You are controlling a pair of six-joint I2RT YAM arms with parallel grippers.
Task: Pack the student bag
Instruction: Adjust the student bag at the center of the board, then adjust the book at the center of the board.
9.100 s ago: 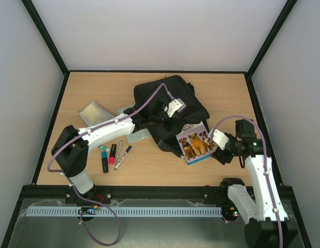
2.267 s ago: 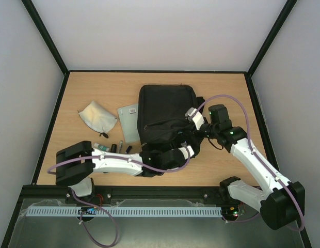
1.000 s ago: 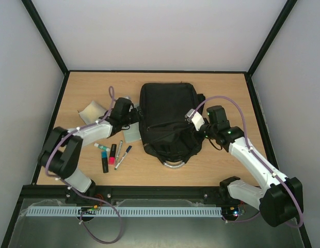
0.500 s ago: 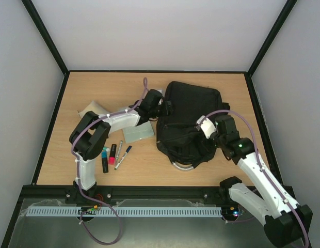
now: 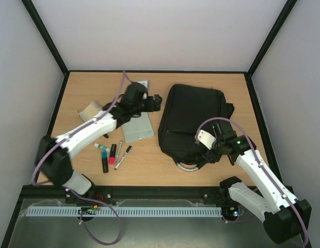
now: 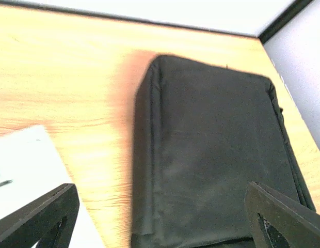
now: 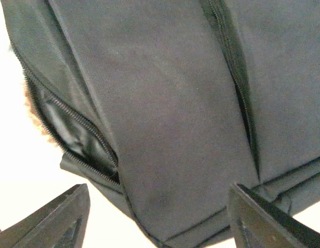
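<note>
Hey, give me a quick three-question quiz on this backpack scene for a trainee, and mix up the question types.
1. True or false: the left gripper is shut on the student bag.
2. Where do the pens and markers lie? A: on top of the bag. B: on the table, left of the bag. C: at the table's far right corner.
3. Which arm's gripper is nearer the bag's grey handle?
Key: 1 false; its jaws stand wide open and hold nothing. 2 B. 3 the right gripper.
</note>
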